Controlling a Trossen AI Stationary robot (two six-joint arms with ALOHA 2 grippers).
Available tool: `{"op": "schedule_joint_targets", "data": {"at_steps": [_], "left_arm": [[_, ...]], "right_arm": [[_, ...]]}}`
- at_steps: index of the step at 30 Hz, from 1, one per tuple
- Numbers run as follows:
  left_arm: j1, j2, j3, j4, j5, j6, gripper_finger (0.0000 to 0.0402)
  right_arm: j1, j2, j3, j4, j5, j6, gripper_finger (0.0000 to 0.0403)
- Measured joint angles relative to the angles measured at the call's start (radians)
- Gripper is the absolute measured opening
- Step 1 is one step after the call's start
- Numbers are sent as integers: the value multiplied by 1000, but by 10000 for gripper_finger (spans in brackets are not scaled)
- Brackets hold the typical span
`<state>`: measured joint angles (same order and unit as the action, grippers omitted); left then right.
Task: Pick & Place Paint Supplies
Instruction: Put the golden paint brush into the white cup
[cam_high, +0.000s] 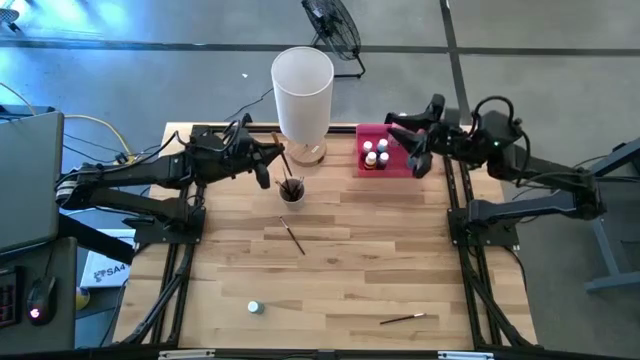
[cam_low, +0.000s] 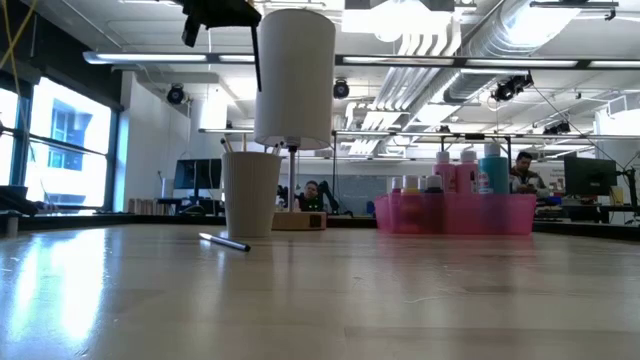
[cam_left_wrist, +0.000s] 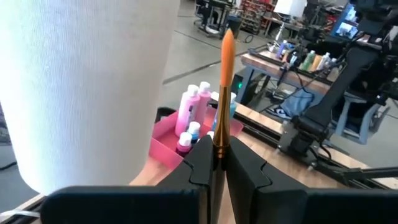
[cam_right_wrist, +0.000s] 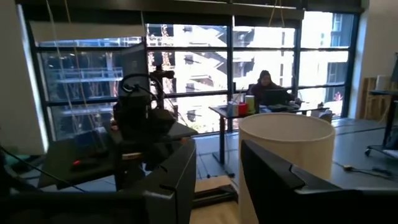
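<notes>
Left gripper (cam_left_wrist: 217, 163) raised above the small white cup (cam_high: 291, 190) of brushes beside the tall white ribbed cylinder (cam_high: 302, 92), jaws pinching a thin orange-tipped paintbrush (cam_left_wrist: 224, 93) upright. Right gripper (cam_high: 412, 150) over the pink translucent plastic tray (cam_high: 392, 168) of small paint bottles (cam_high: 375, 153), jaws spread, empty. Two thin dark-handled brushes (cam_high: 292, 236) flat on the pale planked wooden surface (cam_high: 360, 270).

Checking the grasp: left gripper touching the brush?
Touching. Left wrist view shows the left gripper fingers shut on the brush, its orange tip sticking up between them.

paintbrush (cam_left_wrist: 224, 81): orange bristle tip, dark handle | tray (cam_high: 392, 168): pink | tall cylinder (cam_high: 302, 88): white | bottles (cam_left_wrist: 194, 106): pink, teal | table (cam_high: 350, 270): light wood planks
</notes>
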<state>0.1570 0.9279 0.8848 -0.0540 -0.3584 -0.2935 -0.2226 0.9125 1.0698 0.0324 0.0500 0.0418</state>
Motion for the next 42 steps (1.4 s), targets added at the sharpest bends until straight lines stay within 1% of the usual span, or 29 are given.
{"op": "schedule_joint_targets", "data": {"at_steps": [4, 6, 10, 13, 15, 18, 22, 31, 37, 42], "left_arm": [[-3, 0, 0, -7, -1, -24, 20], [-23, 2, -4, -30, -22, -56, 20], [-87, 36, -78, 6, -177, -110, 20], [-121, 65, -128, 73, -279, -157, 20], [-142, 88, -154, 86, -330, -188, 20], [-184, 147, -183, 141, -399, -190, 19], [-212, 218, -186, 171, -471, -188, 19], [-212, 368, -188, 183, -455, -280, 19], [-212, 429, -188, 182, -433, -318, 19], [-212, 445, -188, 186, -429, -338, 19]], "right_arm": [[-35, 5, 0, 2, 0, -46, 121], [-54, 7, 0, 1, 0, -46, 121], [-76, 6, 0, 0, 0, -45, 121], [-87, 6, 0, -2, 0, -46, 121], [-88, 9, 0, 2, 0, -46, 121], [-88, 12, -1, -2, 0, -46, 121], [-88, 20, -1, 0, 0, -36, 121], [-88, 39, -1, -2, 0, -23, 121], [-88, 43, -1, 2, 0, -12, 121], [-88, 43, -1, 2, 0, -12, 121]]}}
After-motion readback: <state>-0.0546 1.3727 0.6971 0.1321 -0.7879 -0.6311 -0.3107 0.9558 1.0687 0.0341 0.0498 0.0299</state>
